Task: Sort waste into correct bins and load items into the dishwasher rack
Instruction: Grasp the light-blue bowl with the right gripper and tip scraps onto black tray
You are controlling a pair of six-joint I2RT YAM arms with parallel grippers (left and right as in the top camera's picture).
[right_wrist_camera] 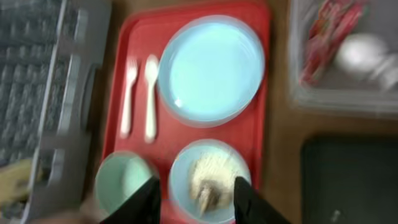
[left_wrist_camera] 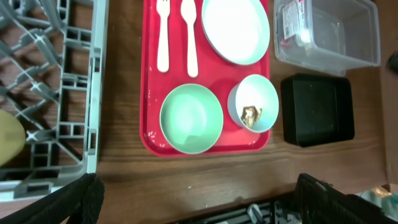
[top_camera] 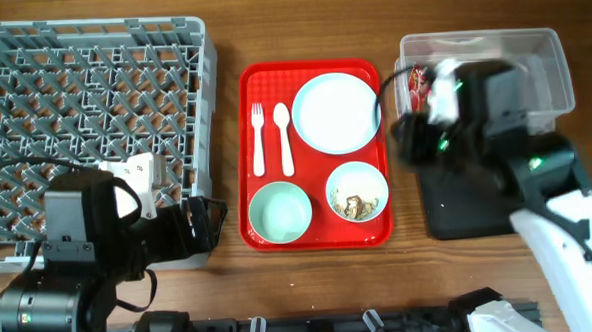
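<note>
Red wrapper is binned in the clear tub, upper right; scraps look next. Right gripper moves partly open and empty toward the blue bowl holding them, just below frame centre. Left gripper spread, idle. Next move likely needs a rim pinch, then a tip into the black tray.

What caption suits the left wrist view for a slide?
Red tray holding plate, fork, spoon, green bowl and blue bowl, beside grey rack.

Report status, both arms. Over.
Left gripper open, empty. Right gripper partly open, facing blue bowl; scraps not yet binned. Wrapper in clear tub. Nothing in the way.
</note>
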